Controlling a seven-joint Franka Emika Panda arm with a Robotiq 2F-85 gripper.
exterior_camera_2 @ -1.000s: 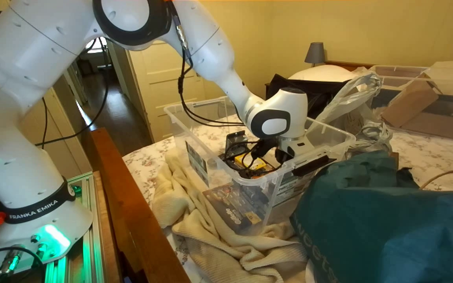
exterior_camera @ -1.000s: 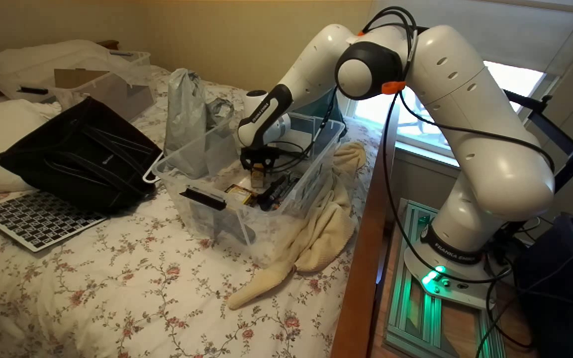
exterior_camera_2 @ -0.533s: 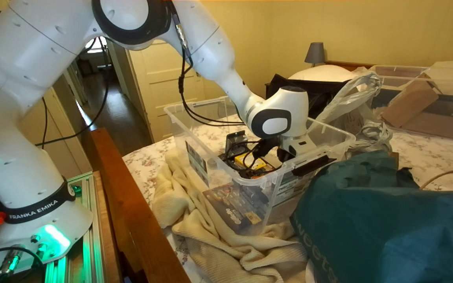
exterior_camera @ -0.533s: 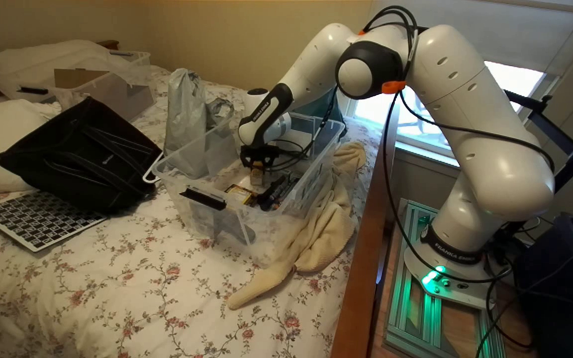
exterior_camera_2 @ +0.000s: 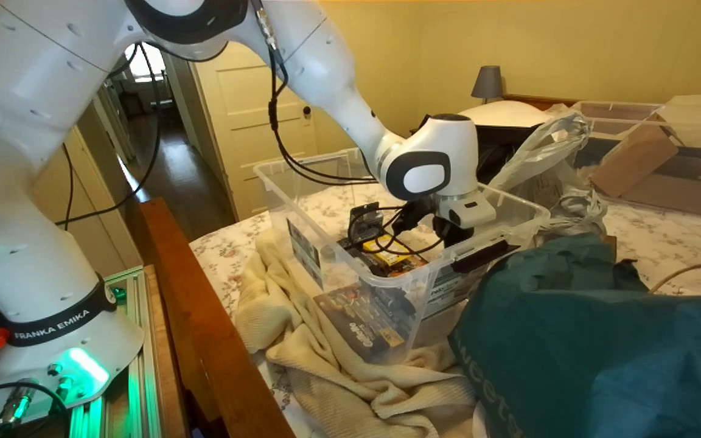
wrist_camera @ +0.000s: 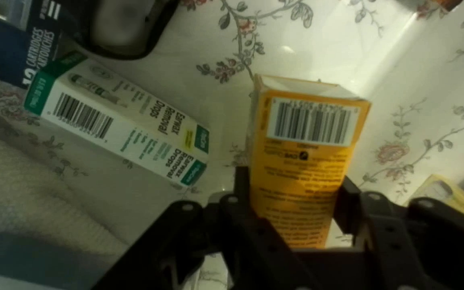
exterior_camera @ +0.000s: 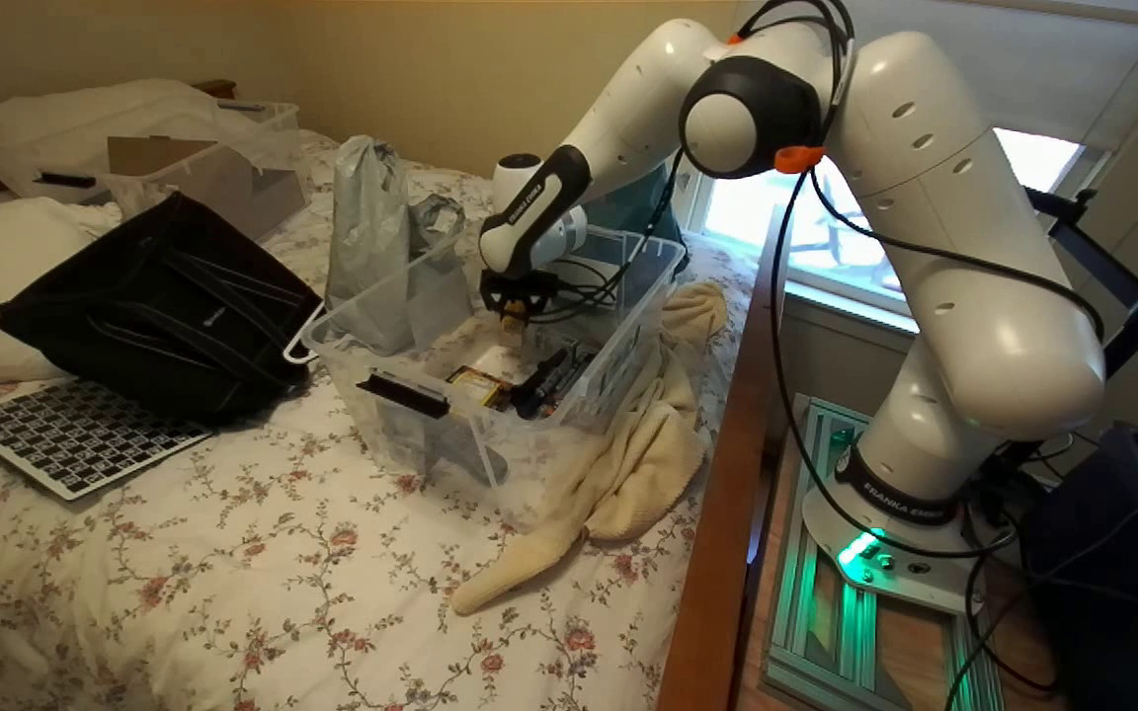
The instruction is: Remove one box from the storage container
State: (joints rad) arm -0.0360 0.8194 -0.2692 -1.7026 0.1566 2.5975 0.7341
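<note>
Floral bedspread (exterior_camera: pixel 332 573) forms the support surface beneath the gripper (wrist_camera: pixel 295 185) and its load. Gripper state: clamped to the width of the orange box (wrist_camera: pixel 306 161), one finger on each side of the printed face. Box location: between the fingers, within the walls of the clear storage container (exterior_camera: pixel 450 454); the barcode end projects past the fingertips in the wrist view. Opposed contact across the face presumably resists slip and leaves the long axis unobstructed. Lifting appears to be the step in hand: raise the box above the rim before sideways travel, since early traverse could strike a wall. Beside the gripper, apart from the box, lies a green-and-white earwax-drops carton (wrist_camera: pixel 119 121), outside this grasp; a cartridge pack (wrist_camera: pixel 18 44) lies farther out. Outside the container, on the side of the gripper toward the arm base (exterior_camera: pixel 915 454), a cream blanket (exterior_camera: pixel 648 464) runs along the wall, possibly bunched there as padding. On the opposite side of the gripper stands a grey plastic bag (exterior_camera: pixel 368 227), probably set outside to leave the container accessible
</note>
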